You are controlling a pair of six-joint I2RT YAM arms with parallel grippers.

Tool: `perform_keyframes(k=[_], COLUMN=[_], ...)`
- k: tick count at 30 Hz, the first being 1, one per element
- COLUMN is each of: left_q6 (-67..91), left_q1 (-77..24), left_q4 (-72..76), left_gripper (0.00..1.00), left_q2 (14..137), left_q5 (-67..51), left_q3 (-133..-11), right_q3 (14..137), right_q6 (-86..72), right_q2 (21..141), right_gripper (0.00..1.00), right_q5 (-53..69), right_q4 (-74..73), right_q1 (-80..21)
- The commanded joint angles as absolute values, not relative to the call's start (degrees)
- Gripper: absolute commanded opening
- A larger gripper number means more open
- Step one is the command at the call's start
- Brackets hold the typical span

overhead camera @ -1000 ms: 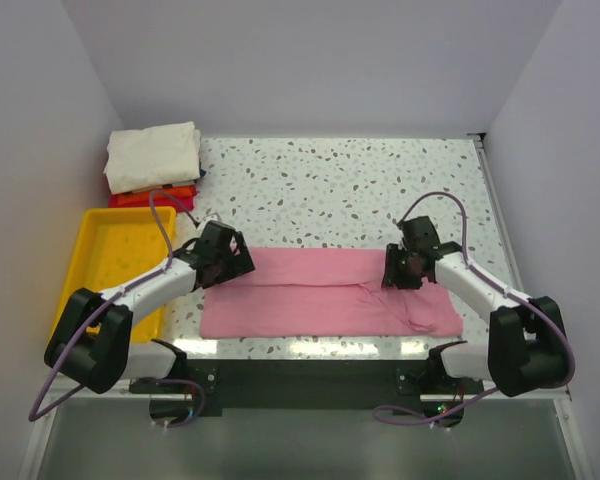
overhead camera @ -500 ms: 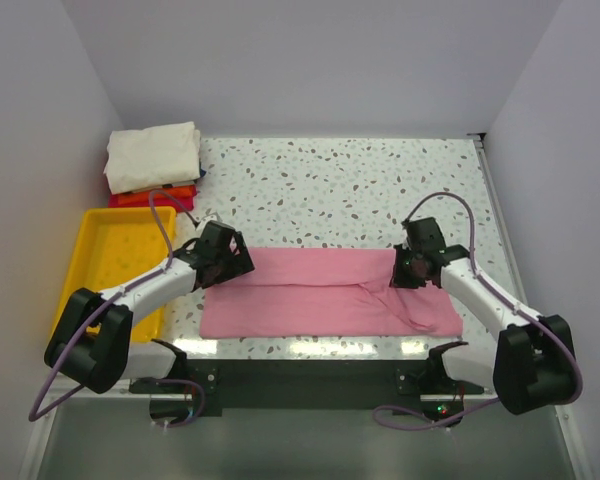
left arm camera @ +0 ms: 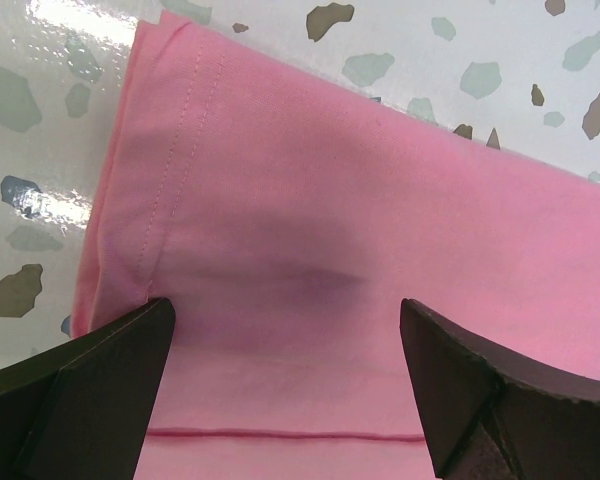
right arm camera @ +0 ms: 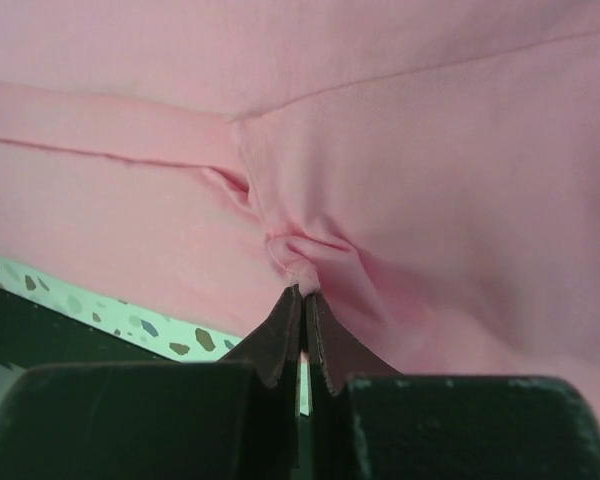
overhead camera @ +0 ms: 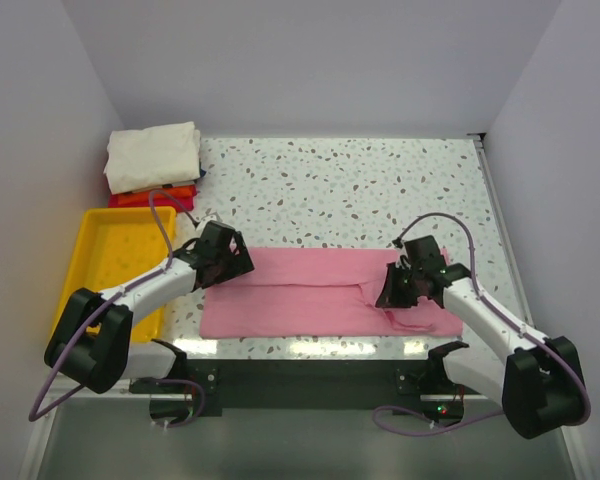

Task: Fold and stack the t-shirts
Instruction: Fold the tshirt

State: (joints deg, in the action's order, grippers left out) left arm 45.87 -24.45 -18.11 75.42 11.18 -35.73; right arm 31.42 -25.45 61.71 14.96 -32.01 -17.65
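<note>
Right pincer [right arm camera: 302, 292] tight on pink t-shirt [overhead camera: 310, 300] beside yellow tray [overhead camera: 115, 262]

Seen from above, the red and orange shirts [overhead camera: 152, 196] show only a thin edge under the cream-white shirt [overhead camera: 153, 155], the left claw [overhead camera: 223, 262] and right claw [overhead camera: 398, 288] hide their own fingertips, and both wrist views cut the pink shirt [left arm camera: 380, 220] off at their edges.

You are looking at a speckled desk [overhead camera: 340, 190], pale lilac walls [overhead camera: 310, 60] closing it in on three sides, light glaring off its near edge.
</note>
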Motion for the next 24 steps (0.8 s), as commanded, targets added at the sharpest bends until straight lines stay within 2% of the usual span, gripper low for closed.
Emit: perform_keyframes(k=[1, 9, 14, 17, 18, 20, 21, 22, 23, 24], left_q6=[45.35, 45.44, 45.44, 45.35, 45.26, 45.18, 45.26, 45.26, 45.18, 45.18], left_q1=[-24.52, -24.52, -24.52, -24.52, -24.52, -24.52, -24.52, -24.52, -24.52, -24.52], left_q4=[-17.4, -17.67, -17.75, -18.1, -18.19, -18.54, -18.72, -18.81, -18.81, -18.81], left_gripper=[1.0, 1.0, 1.0, 1.0, 1.0, 1.0, 1.0, 1.0, 1.0, 1.0], left_q2=[75.67, 76.03, 76.38, 76.38, 76.46, 76.38, 76.38, 76.46, 76.46, 76.38], left_q5=[12.74, 12.83, 13.01, 13.18, 13.27, 13.53, 13.62, 13.71, 13.71, 13.71], left_q3=[-35.86, -35.95, -36.12, -36.39, -36.65, -36.82, -36.91, -36.91, -37.0, -37.09], right_q3=[29.89, 25.76, 24.34, 24.52, 24.61, 24.61, 24.61, 24.7, 25.31, 25.66], right_q6=[-26.89, -32.07, -33.93, -33.49, -33.49, -33.14, -33.22, -33.05, -32.52, -32.26], right_q2=[61.26, 59.07, 57.13, 57.04, 57.13, 56.87, 56.69, 56.17, 55.9, 55.72], right_gripper=[0.0, 0.03, 0.14, 0.32, 0.43, 0.53, 0.73, 0.84, 0.99, 0.98], right_q5=[18.98, 24.08, 24.61, 25.05, 25.48, 27.33, 28.03, 28.47, 28.91, 28.83], right_q4=[-30.07, -23.14, -21.97, -22.85, -22.85, -22.85, -22.94, -23.2, -23.55, -24.6], right_q1=[-18.19, -19.07, -19.34, -19.34, -19.34, -19.34, -19.34, -19.42, -19.34, -19.42])
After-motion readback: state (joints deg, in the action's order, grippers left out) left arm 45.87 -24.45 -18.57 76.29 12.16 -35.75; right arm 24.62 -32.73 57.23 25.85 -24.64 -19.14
